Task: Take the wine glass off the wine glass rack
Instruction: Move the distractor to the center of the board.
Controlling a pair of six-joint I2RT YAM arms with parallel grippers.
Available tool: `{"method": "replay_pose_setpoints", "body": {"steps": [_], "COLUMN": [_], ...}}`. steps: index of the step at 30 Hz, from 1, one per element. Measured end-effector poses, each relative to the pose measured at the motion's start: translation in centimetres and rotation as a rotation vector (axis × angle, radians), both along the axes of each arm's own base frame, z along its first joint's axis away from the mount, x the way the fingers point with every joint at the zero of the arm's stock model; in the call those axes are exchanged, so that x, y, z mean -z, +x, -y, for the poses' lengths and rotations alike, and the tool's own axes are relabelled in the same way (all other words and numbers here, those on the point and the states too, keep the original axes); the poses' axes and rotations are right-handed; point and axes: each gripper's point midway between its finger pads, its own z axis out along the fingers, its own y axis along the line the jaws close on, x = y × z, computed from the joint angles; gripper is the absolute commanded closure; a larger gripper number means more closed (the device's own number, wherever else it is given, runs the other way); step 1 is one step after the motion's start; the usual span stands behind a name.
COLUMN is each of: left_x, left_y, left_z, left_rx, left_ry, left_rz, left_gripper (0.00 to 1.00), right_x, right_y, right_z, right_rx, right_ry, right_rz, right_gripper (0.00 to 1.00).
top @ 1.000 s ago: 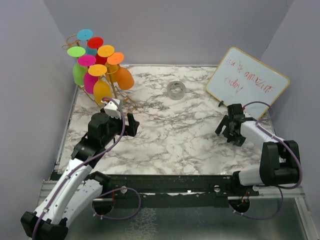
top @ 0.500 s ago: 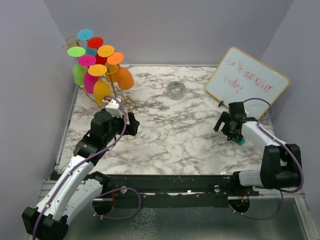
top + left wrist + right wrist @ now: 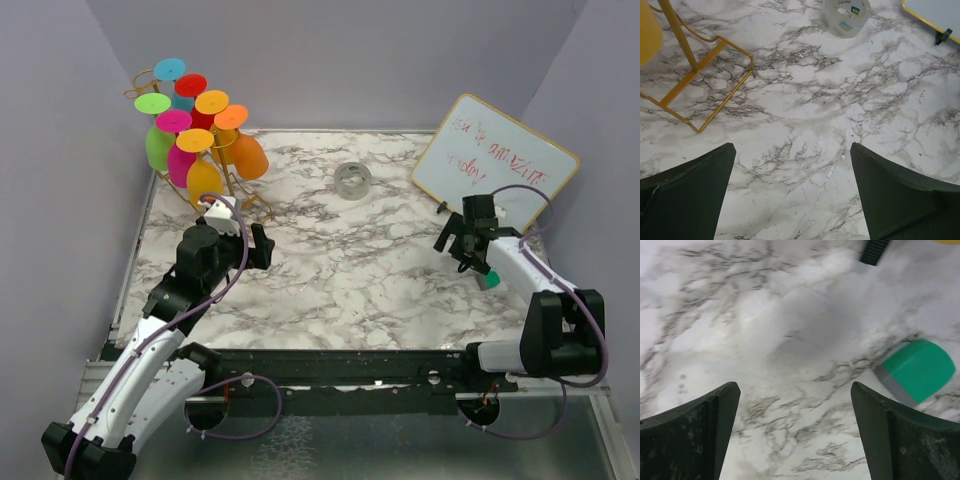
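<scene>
We see a white, grey-veined marble surface (image 3: pixel 350 270) enclosed by plain lilac walls (image 3: pixel 330 60). Toward the back, near the middle, lies a clear roll (image 3: pixel 352 180) with a small printed label inside. At the far right a yellow-framed whiteboard (image 3: pixel 495 165) stands tilted, bearing red handwriting that we cannot read. Near its black foot (image 3: pixel 875 250) a green-and-grey block (image 3: pixel 917 371) lies flat.

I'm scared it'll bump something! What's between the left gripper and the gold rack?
Just bare marble table between the left gripper and the rack, seen from the left wrist view.
</scene>
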Motion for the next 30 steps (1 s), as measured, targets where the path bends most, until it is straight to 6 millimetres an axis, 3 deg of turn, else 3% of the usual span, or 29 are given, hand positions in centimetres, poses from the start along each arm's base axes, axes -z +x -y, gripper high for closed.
{"method": "replay_pose_setpoints", "body": {"steps": [3,7,13,16,21,22,23,30], "left_x": [-0.1,0.3,0.7,0.7,0.6,0.6,0.5,0.0], "left_y": [0.1,0.6,1.1,1.2,1.2,1.2,1.1,0.2], "left_z": [-0.3,-1.0,-1.8,-2.2,-2.4,-2.5,-2.5,-3.0], "left_rx": [-0.019,-0.066,-0.121,-0.144,-0.165,-0.166,-0.167,-0.16], "left_ry": [0.005,0.022,0.04,0.042,0.035,0.031,0.03,0.05], "left_rz": [0.005,-0.002,-0.011,-0.01,-0.01,-0.009,-0.009,-0.008], "left_gripper": [0.01,0.01,0.01,0.01,0.01,0.01,0.01,0.01], "right_x": [-1.8,-4.4,-5.7,-5.7,-4.9,-6.0,-4.8,-4.5], "right_y": [1.4,3.0,3.3,4.5,9.4,11.2,11.9,20.1], "right_z": [-2.4,-7.2,-14.8,-18.4,-22.7,-23.6,-24.2,-27.9], "right_rx": [-0.097,-0.251,-0.466,-0.544,-0.601,-0.614,-0.617,-0.63], "right_ry": [0.107,0.328,0.547,0.592,0.618,0.621,0.622,0.617], "right_rz": [0.09,0.247,0.29,0.28,0.273,0.309,0.29,0.343], "right_gripper": [0.11,0.11,0.08,0.08,0.07,0.07,0.07,0.06]}}
